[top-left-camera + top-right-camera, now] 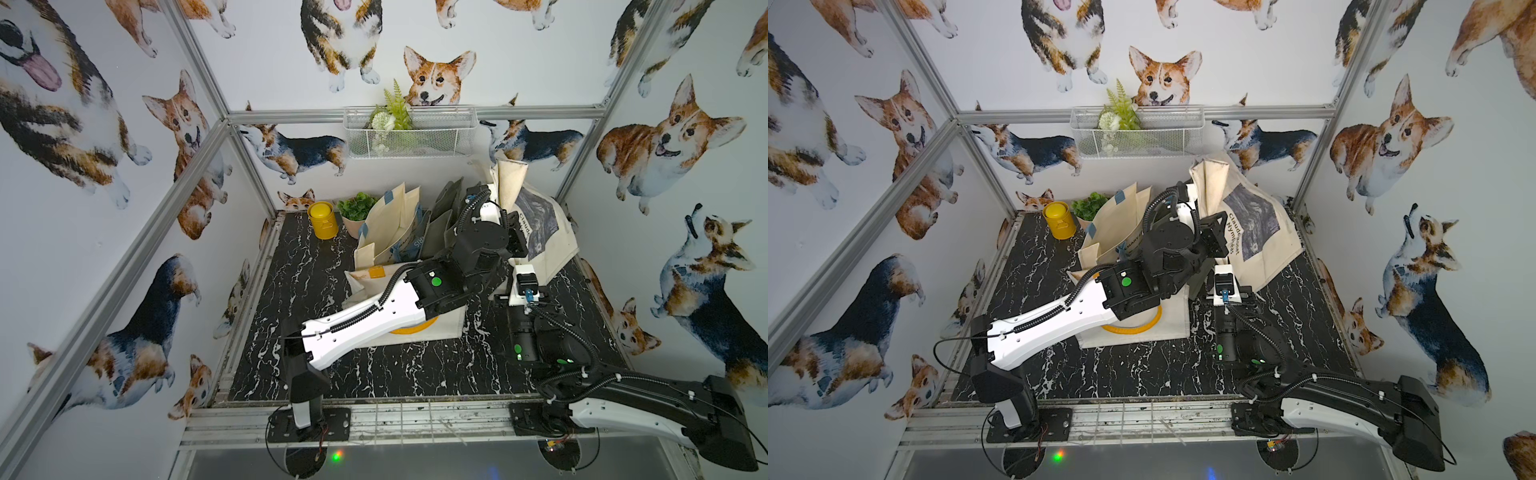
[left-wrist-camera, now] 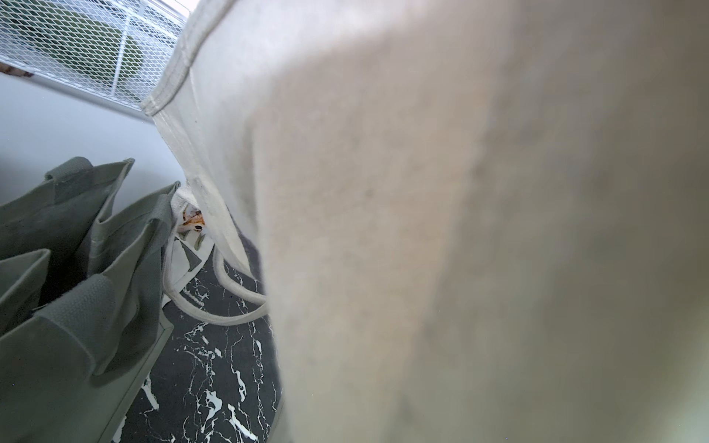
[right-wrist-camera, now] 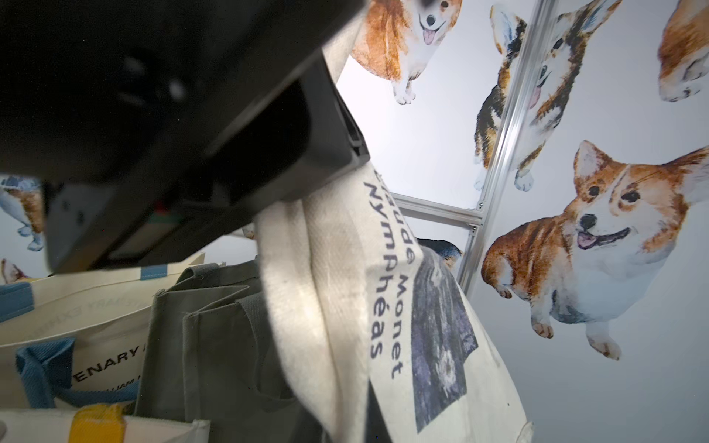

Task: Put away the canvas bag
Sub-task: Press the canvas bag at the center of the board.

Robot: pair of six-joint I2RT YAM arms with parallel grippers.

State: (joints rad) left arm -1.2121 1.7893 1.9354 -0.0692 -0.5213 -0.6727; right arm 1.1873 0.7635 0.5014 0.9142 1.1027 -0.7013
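Note:
The canvas bag (image 1: 540, 232) is cream with a dark blue Monet print. It stands raised at the back right in both top views. My left gripper (image 1: 492, 193) reaches across to its raised top corner and is shut on the cloth. Cream fabric (image 2: 422, 230) fills most of the left wrist view and hides the fingers. My right gripper (image 1: 521, 264) points up at the bag's lower front edge. In the right wrist view a fold of the bag (image 3: 330, 326) narrows down to where the jaws sit, out of frame. It is shut on that fold.
A cream bag with blue handles (image 1: 390, 224) and grey-green bags (image 1: 444, 216) stand in a row at the back. A flat cream bag with a yellow ring (image 1: 440, 328) lies under the left arm. A yellow canister (image 1: 321, 219), a potted plant (image 1: 356, 208) and a wire wall basket (image 1: 409, 137) are behind.

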